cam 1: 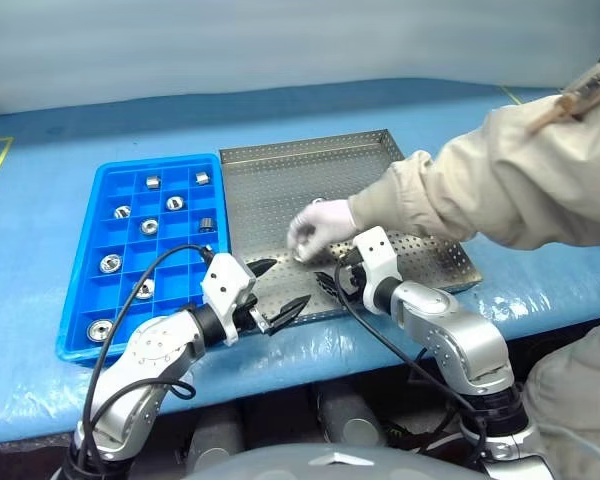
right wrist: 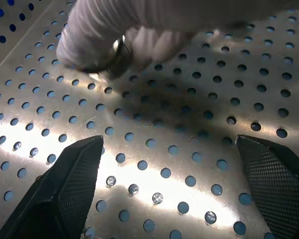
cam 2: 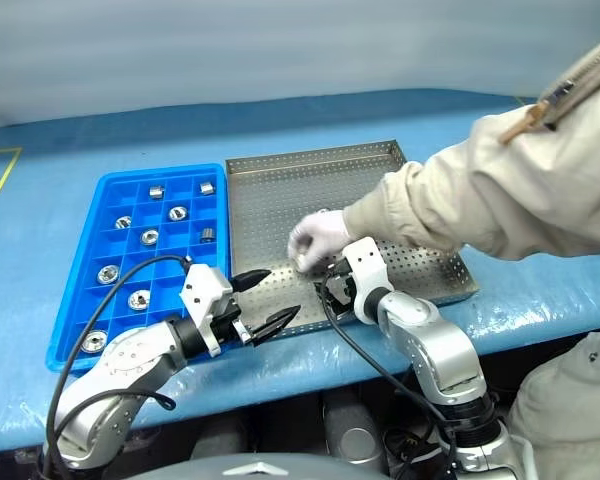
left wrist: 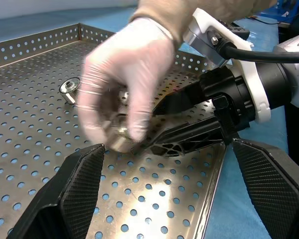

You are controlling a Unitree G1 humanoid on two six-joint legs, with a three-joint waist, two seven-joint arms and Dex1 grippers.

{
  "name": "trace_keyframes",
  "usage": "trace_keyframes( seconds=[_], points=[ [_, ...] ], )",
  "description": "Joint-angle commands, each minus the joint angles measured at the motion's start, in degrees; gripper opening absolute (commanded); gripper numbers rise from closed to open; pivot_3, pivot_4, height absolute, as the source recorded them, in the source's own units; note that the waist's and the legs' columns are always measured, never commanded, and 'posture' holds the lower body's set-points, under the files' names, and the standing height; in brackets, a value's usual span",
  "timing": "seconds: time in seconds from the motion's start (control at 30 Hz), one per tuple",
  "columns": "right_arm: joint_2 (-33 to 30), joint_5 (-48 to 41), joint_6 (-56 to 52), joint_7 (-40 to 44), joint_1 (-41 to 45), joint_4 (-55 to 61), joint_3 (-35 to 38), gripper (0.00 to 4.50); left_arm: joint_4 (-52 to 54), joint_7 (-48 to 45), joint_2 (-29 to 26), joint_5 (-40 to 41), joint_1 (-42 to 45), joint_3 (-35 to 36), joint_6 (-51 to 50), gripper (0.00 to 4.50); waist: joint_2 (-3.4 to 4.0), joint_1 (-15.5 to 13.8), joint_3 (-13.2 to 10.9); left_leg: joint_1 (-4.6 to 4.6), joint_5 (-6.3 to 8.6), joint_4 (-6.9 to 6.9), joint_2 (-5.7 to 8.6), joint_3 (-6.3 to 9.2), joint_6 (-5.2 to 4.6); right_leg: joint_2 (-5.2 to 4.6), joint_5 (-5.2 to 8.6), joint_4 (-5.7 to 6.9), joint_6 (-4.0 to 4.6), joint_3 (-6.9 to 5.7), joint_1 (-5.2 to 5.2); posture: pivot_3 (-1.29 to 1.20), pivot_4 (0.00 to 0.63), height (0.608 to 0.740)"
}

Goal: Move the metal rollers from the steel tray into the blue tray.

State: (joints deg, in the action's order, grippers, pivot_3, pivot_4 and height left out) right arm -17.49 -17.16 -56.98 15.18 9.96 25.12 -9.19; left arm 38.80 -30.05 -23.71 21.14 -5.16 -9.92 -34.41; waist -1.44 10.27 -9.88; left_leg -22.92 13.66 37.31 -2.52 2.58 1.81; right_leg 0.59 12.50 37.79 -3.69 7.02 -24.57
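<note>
Our right tool (cam 1: 332,283) hangs released, fingers spread wide and empty, over the near part of the steel tray (cam 1: 280,165); our left tool (cam 1: 276,290) is likewise spread and empty at the tray's near rim. Just beyond the right tool, a person's gloved hand (cam 1: 318,226) is setting down a metal roller (right wrist: 120,56) on the tray's perforated floor. We judge it best to hold off until that hand clears, then straddle the roller and close squarely on its curved sides. A second roller (left wrist: 70,89) lies farther in on the tray, its axis roughly vertical, bore facing up. On the tabletop (cam 1: 40,200), the blue tray (cam 1: 80,330) left of the steel tray already holds several rollers.
</note>
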Motion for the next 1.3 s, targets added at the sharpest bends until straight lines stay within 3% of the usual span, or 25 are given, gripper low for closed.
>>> trace_keyframes(
  seconds=[0.03,0.4,0.67,0.97,1.3],
  points=[
    [0.16,-0.28,0.28,0.52,0.46,1.40,0.21,4.50,1.54,-0.27,0.09,0.43,0.26,-0.29,1.76,4.45,0.00,0.00,0.00,0.00,0.00,0.00,0.00,0.00,0.00,0.00,0.00,0.00,0.00,0.00,0.00,-0.12,0.150,0.740],
    [0.05,-0.20,1.54,1.53,0.54,2.07,-0.07,4.50,0.95,0.10,0.64,0.77,-0.23,-0.07,2.59,4.45,0.00,-0.03,0.00,0.00,0.00,0.00,0.00,0.00,0.00,0.00,0.00,0.00,0.00,0.00,0.00,-0.12,0.150,0.740],
    [2.69,1.26,8.51,1.59,4.52,-0.19,-0.93,4.50,1.41,1.22,0.99,0.77,-0.60,0.96,2.28,4.45,0.00,0.00,0.00,0.02,0.00,0.00,0.00,0.00,0.00,0.00,0.00,0.01,0.00,0.00,0.00,-0.10,0.150,0.740],
    [9.41,4.46,17.24,1.48,12.70,-12.84,-3.72,4.50,2.54,3.54,1.39,1.28,-1.49,1.88,1.53,4.45,0.01,-0.81,-0.01,0.00,0.00,-0.04,0.00,0.02,0.00,0.01,-0.01,0.00,-0.01,-0.02,0.00,-0.04,0.150,0.740],
    [13.10,8.25,26.08,-0.28,14.31,-26.27,-2.07,4.50,4.62,5.52,1.44,1.61,-3.08,1.96,0.97,4.45,0.04,-3.28,-0.02,0.00,0.00,-0.09,0.00,0.01,0.00,0.00,0.00,0.00,0.00,-0.02,-0.03,-0.02,0.150,0.740]
  ],
)
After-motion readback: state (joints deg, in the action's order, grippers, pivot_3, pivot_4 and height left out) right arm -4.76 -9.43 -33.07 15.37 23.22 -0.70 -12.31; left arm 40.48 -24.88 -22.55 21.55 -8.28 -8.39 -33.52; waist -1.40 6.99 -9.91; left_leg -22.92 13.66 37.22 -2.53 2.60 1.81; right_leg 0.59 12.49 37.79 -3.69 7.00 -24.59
